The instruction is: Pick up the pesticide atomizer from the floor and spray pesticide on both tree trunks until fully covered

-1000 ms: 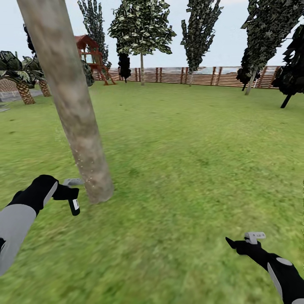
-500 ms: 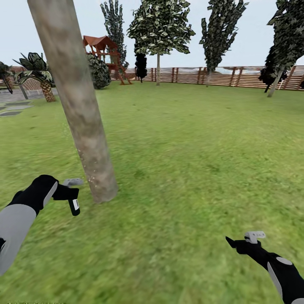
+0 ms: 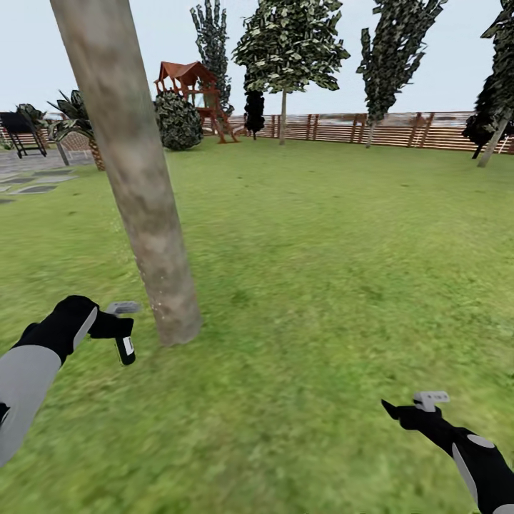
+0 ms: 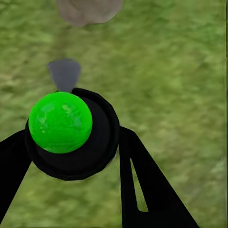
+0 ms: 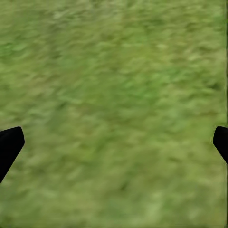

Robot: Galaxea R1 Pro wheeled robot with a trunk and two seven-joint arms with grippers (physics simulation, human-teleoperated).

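Note:
A leaning grey-brown tree trunk (image 3: 146, 214) rises from the grass lawn (image 3: 335, 257) at the left, with tiny white specks near its flared base. My left gripper (image 3: 114, 327) is shut on the black pesticide atomizer (image 3: 125, 346), just left of the trunk's base, with the grey trigger head (image 3: 123, 308) towards the trunk. In the left wrist view the atomizer's green spot (image 4: 60, 122) sits between my black fingers (image 4: 140, 185), and the trunk's base (image 4: 89, 9) lies beyond the nozzle. My right gripper (image 3: 407, 412) hovers open over bare grass (image 5: 114, 95). Another leaning trunk (image 3: 494, 146) stands far right.
A brown slatted fence (image 3: 400, 128) closes the lawn at the back, with several trees before it. A red play tower (image 3: 189, 78), a round bush (image 3: 177, 121) and a short palm (image 3: 80, 125) stand back left. Grey paving slabs (image 3: 32, 189) lie at the far left.
The whole picture has slid to the right, so the camera has turned left. Both arms keep their places in the picture, and the atomizer stays in my left gripper.

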